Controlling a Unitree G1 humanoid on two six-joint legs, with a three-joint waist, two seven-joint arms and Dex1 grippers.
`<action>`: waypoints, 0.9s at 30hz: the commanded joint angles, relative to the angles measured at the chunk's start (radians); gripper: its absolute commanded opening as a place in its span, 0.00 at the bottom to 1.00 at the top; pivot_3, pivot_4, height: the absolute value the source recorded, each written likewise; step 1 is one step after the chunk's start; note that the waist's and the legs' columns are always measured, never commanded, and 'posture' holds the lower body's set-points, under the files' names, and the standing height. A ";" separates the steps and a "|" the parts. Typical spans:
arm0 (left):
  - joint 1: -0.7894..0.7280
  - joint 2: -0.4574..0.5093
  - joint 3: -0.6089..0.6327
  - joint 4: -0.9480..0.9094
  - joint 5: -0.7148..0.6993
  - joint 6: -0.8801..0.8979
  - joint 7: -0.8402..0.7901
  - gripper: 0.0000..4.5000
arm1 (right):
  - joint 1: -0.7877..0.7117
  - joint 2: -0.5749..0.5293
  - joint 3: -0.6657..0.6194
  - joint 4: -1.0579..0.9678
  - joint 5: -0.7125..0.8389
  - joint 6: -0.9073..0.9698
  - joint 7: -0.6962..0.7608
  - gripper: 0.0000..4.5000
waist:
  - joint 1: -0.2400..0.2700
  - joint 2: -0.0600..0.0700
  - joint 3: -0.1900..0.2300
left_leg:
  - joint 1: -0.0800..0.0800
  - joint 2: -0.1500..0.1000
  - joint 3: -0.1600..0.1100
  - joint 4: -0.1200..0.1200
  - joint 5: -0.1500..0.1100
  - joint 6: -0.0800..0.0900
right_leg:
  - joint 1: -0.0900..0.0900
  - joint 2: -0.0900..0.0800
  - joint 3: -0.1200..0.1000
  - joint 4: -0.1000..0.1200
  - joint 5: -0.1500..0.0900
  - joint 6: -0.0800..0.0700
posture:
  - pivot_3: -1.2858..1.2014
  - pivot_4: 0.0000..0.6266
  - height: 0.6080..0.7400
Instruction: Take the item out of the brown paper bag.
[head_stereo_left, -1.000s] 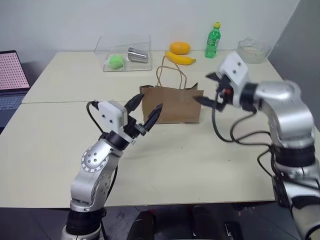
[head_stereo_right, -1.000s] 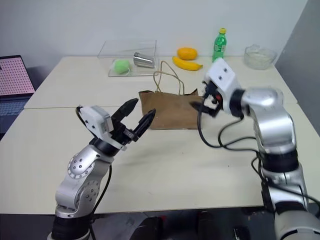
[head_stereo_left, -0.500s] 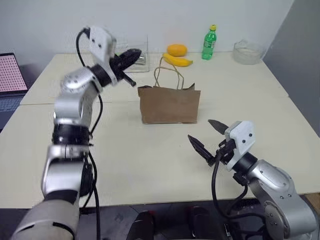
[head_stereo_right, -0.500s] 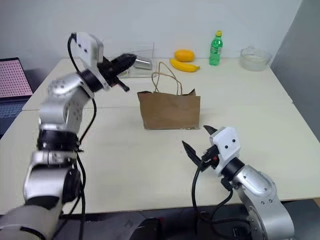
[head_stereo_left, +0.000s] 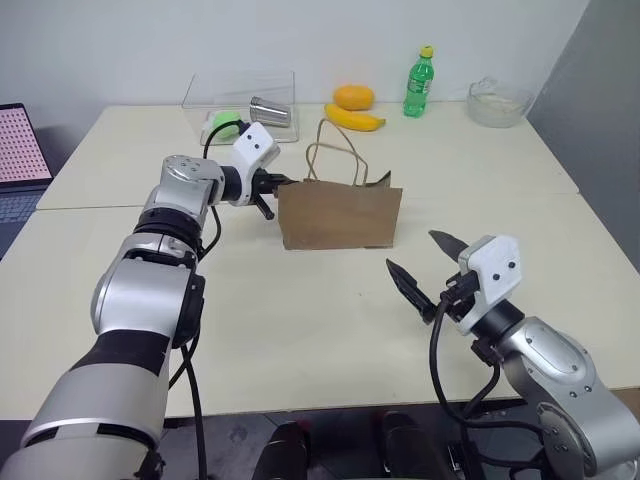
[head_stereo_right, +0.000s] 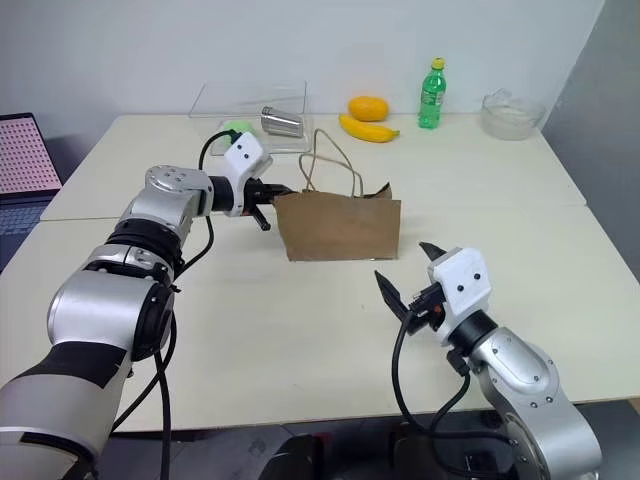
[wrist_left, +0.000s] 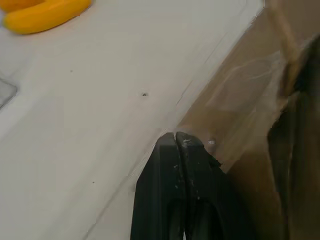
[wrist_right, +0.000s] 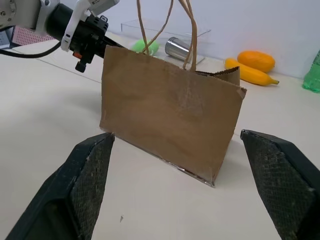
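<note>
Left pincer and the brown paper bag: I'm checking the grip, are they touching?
Touching. In the left wrist view the shut left pincer presses its tips against the brown paper bag at its upper edge.

Both arms are clad in silver-grey rounded shells with black joint sections. White boxy camera housings are mounted at the wrists. Black cables are looped alongside each forearm. Tapered black fingers are fitted to the left gripper (head_stereo_left: 283, 183) and right gripper (head_stereo_left: 425, 262).
</note>
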 joint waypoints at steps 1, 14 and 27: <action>-0.005 0.039 -0.016 -0.044 0.009 -0.007 -0.280 0.01 | 0.043 -0.051 -0.012 -0.111 0.092 -0.040 -0.011 0.95 | -0.001 0.000 0.000 | 0.000 0.000 0.000 0.000 0.000 0.000 | 0.000 0.000 0.000 0.000 0.000 0.000 | 0.52 0.24 1.00; 0.339 0.320 -0.287 -0.677 -0.315 0.221 -0.482 0.01 | 0.105 -0.243 -0.015 -0.111 0.339 -0.080 -0.098 0.95 | -0.017 0.000 0.000 | 0.001 0.002 0.000 0.001 0.000 0.000 | 0.001 0.000 0.001 0.002 0.000 0.000 | 0.52 0.24 1.00; 0.623 0.406 0.009 -1.269 -0.434 0.224 -0.368 0.27 | 0.173 -0.331 -0.053 -0.111 0.440 -0.079 -0.078 0.95 | -0.001 0.000 0.000 | 0.001 0.002 0.000 0.003 0.000 0.000 | 0.002 0.000 0.001 0.001 0.000 0.000 | 0.52 0.24 1.00</action>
